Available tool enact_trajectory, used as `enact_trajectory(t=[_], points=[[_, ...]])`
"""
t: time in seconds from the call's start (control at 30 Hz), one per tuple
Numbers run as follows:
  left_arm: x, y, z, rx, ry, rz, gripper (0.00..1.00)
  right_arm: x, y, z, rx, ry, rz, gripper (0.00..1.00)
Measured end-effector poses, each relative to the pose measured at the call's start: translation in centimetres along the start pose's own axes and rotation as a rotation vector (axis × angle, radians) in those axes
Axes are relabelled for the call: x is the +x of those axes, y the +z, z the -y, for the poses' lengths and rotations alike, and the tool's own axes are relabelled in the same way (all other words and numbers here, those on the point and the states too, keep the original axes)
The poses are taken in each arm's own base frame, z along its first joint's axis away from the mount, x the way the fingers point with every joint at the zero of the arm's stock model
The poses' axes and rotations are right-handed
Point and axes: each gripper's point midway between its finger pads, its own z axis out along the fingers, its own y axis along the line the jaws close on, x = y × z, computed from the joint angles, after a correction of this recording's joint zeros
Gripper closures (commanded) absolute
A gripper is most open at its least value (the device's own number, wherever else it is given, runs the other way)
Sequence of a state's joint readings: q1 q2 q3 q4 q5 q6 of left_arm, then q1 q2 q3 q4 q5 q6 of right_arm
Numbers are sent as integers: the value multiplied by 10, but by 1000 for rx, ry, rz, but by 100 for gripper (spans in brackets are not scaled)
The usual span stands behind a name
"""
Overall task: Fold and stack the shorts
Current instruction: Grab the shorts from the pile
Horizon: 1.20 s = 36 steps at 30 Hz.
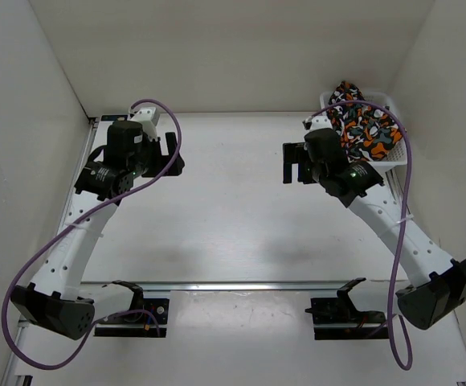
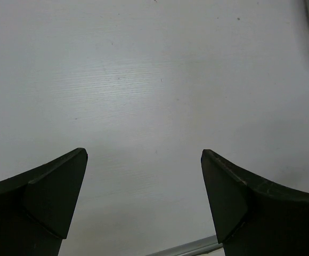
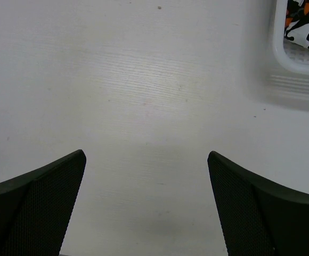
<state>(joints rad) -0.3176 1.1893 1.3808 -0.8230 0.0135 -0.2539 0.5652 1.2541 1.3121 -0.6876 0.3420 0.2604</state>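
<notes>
Top external shows soft blotchy shorts heaped in a mesh basket; left pincer and right pincer gape apart.

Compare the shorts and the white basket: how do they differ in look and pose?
The shorts are crumpled fabric with orange, black and white blotches; the basket is plain white mesh. The shorts lie in a loose heap that bulges past the rim; the basket stands upright, holding them. Both are in the far right corner.

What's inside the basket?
Camouflage-print shorts, heaped above the rim of the white basket. How many pairs, and anything beneath them, cannot be seen; the right arm also covers its near side.
</notes>
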Motion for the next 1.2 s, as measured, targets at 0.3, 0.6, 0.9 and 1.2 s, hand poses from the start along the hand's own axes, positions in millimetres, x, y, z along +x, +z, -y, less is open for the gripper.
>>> enact_trajectory(t=[0.3, 0.6, 0.9, 1.2], points=[[-2, -9, 1, 7, -4, 24, 0, 9, -7, 19, 94, 54, 18, 0], [26, 1, 3, 47, -21, -58, 0, -1, -7, 76, 254, 132, 40, 0], [51, 14, -4, 55, -49, -137, 0, -59, 66, 215, 374, 475, -11, 0], [56, 29, -8, 42, -58, -177, 0, -48, 202, 286, 401, 617, -139, 6]])
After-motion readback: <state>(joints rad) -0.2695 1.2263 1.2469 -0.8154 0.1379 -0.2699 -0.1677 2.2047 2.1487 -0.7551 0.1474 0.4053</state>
